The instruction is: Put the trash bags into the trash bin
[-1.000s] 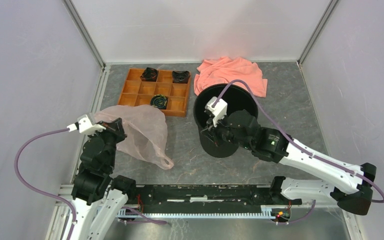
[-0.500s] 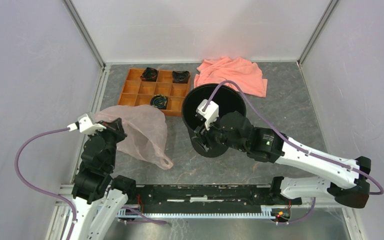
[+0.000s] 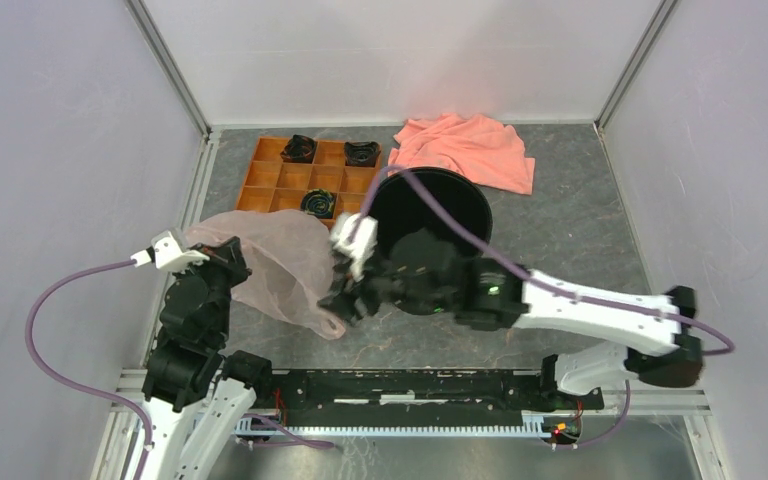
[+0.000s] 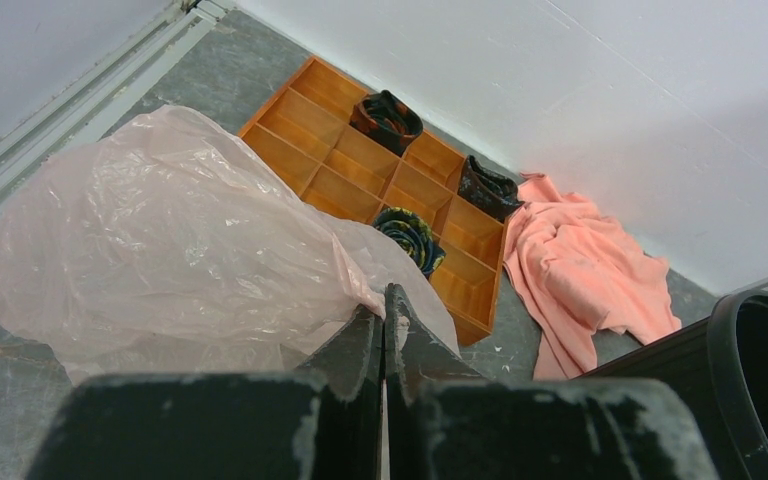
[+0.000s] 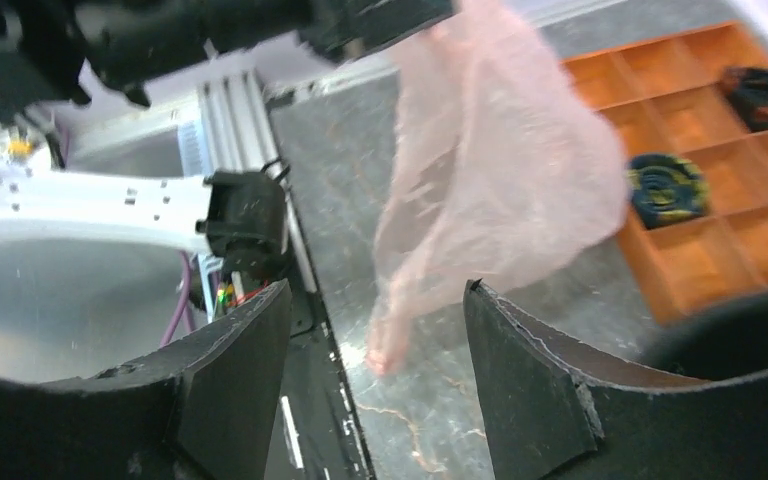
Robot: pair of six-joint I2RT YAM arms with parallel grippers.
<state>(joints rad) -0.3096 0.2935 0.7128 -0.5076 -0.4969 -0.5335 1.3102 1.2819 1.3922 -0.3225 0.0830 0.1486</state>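
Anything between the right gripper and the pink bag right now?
Nothing visible. The right gripper, jaws open, faces the trash bag with only table surface between them; the left gripper holds it up.

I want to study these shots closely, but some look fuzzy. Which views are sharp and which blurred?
Right wrist view: smeared throughout, the pink bag and orange tray soft-edged. Left wrist view: crisp on the bag's wrinkles, only the near, dark left end effector looks soft. Top view: even light, faint shadows, slight blur around the right end effector.
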